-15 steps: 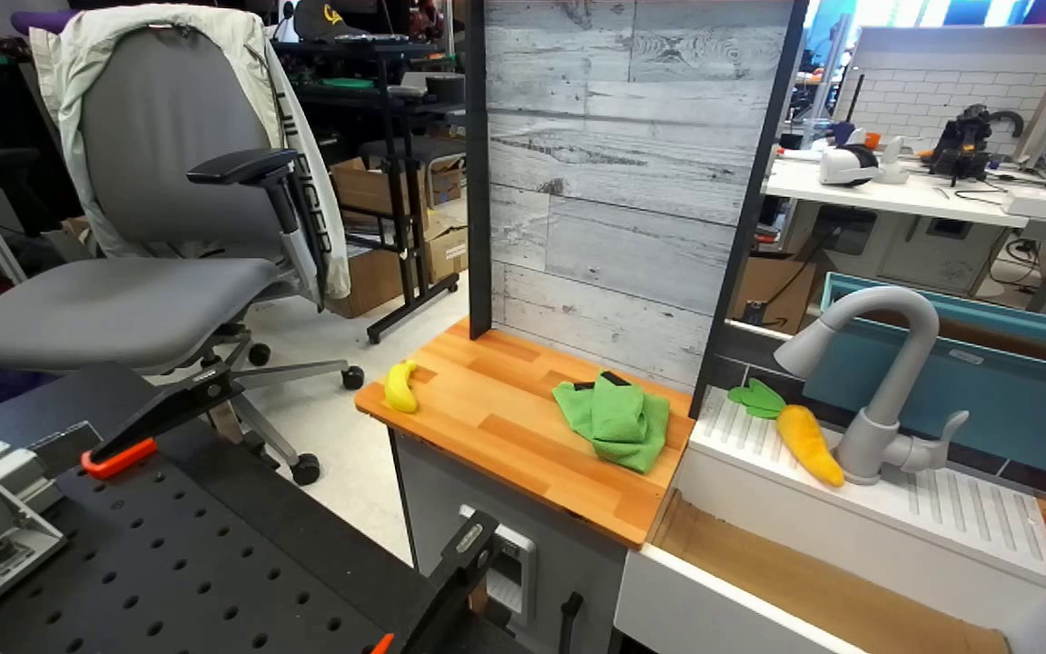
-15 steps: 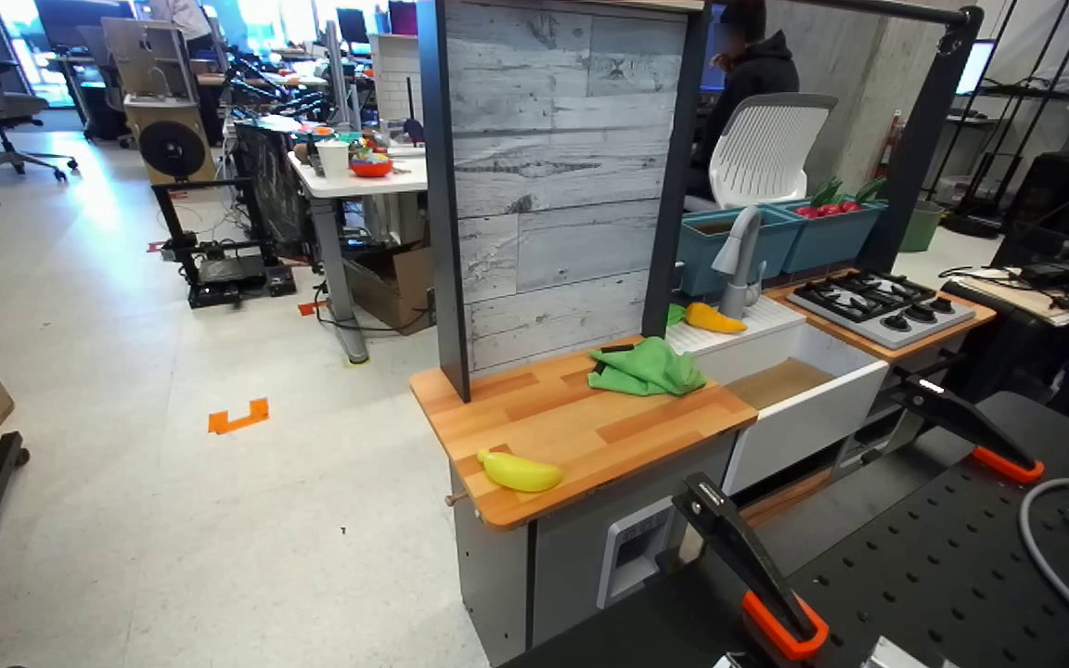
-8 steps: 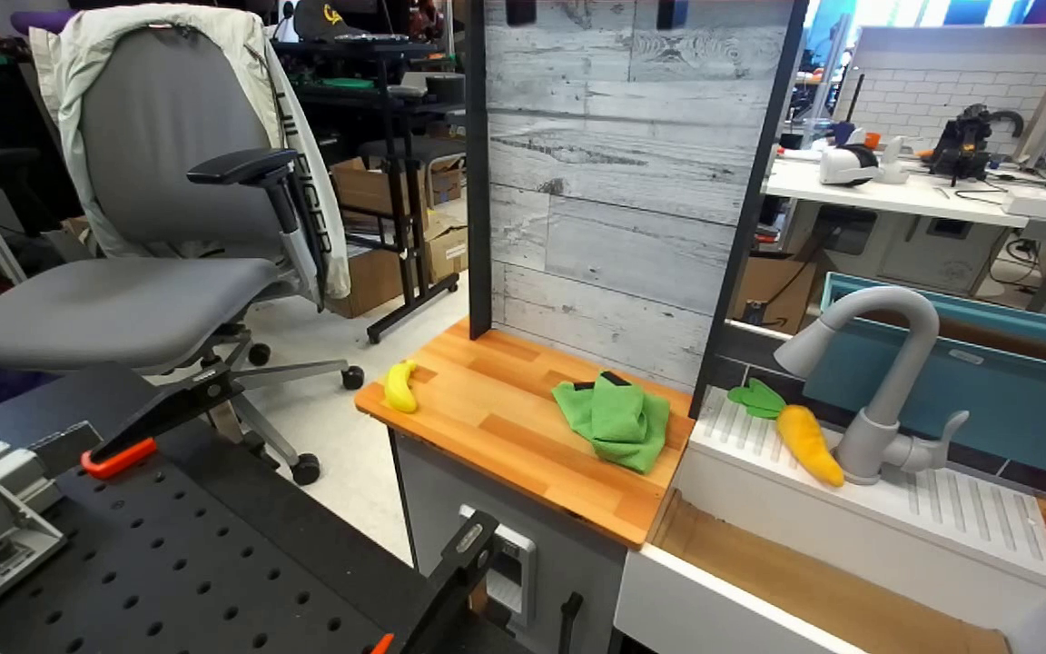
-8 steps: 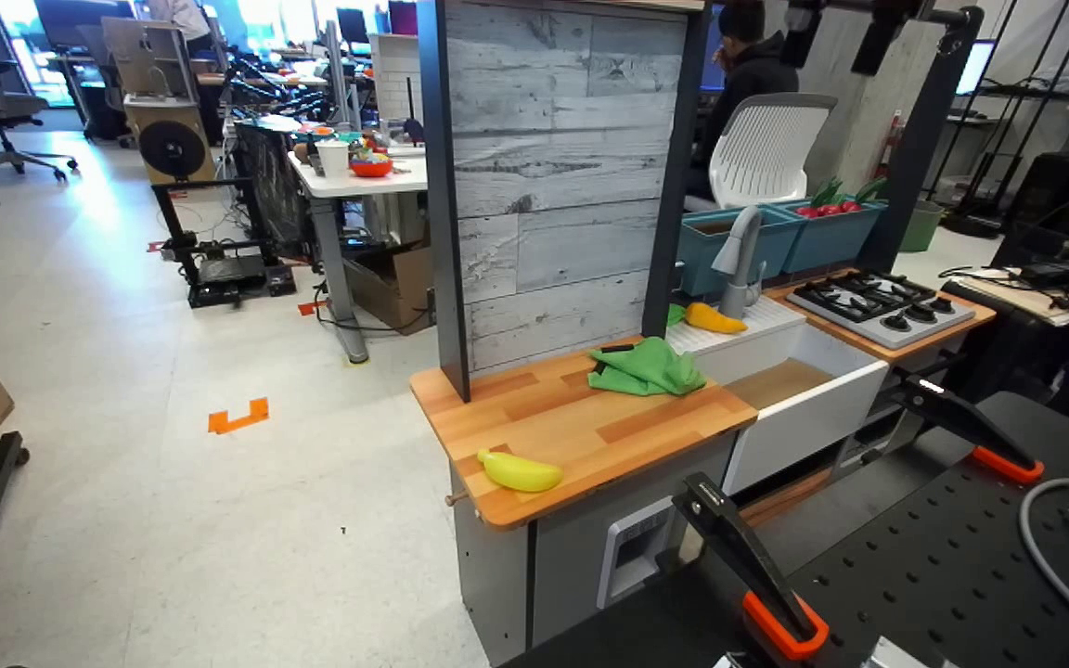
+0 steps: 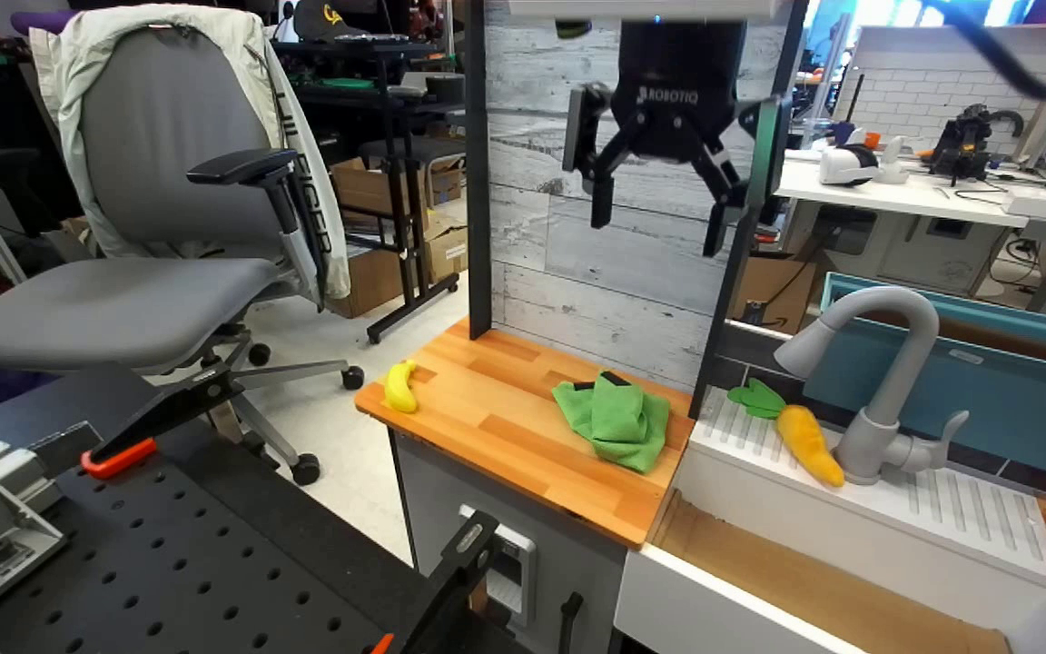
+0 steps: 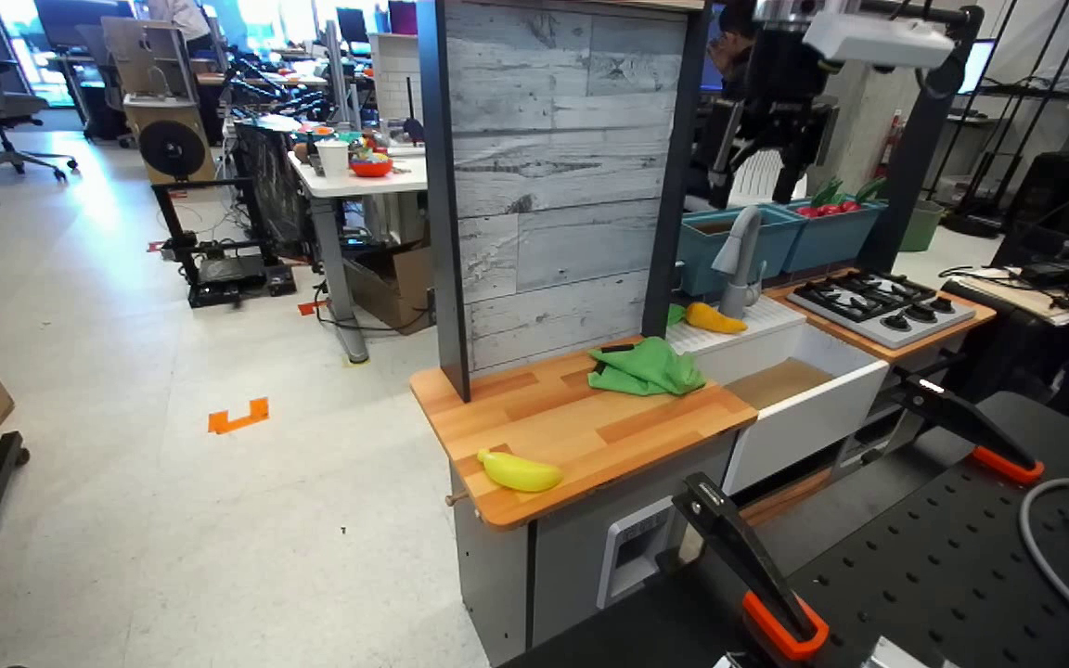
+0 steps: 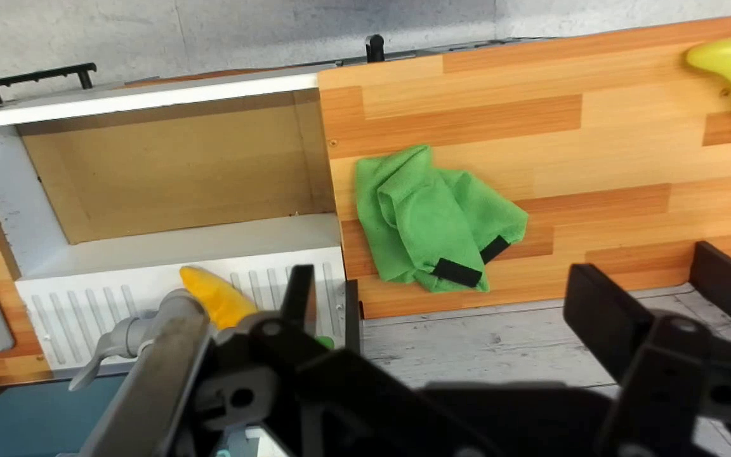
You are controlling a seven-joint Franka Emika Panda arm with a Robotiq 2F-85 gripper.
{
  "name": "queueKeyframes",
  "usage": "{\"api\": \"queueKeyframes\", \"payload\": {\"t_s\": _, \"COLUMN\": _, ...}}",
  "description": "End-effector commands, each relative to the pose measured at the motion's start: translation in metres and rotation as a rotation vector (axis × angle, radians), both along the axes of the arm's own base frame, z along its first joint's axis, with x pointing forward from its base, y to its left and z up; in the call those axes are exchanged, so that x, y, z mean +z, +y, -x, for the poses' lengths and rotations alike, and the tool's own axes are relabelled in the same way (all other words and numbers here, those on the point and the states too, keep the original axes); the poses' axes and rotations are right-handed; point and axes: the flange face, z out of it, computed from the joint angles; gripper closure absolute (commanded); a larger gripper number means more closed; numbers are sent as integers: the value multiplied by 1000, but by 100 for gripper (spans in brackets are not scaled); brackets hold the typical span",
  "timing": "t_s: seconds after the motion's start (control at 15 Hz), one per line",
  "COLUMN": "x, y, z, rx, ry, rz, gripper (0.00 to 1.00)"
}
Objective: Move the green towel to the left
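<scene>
Carrot (image 7: 214, 296) partly behind pincer (image 7: 443, 277) in wrist view

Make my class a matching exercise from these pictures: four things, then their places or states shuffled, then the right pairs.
Things
1. green towel
2. banana
3. carrot
4. gripper

Places or states
A. on the white ribbed ledge beside the faucet
B. open, in the air
C. on the wooden counter, at the end away from the sink
D. bunched on the wooden counter near the sink

Right pairs: 1-D; 2-C; 3-A; 4-B
</scene>
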Motion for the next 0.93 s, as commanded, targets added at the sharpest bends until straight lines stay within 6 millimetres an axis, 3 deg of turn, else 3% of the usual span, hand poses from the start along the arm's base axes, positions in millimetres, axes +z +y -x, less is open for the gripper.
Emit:
{"api": "queueKeyframes", "payload": {"t_s": 0.0, "x": -46, "y": -7, "z": -35, "rx": 2, "ry": 1, "rz": -31, "gripper": 0}}
{"api": "queueKeyframes", "payload": {"t_s": 0.53, "x": -132, "y": -17, "z": -68, "rx": -20, "ry": 45, "rz": -76, "gripper": 0}}
{"api": "queueKeyframes", "payload": {"t_s": 0.87, "x": -179, "y": -13, "z": -76, "rx": -22, "ry": 79, "rz": -66, "gripper": 0}}
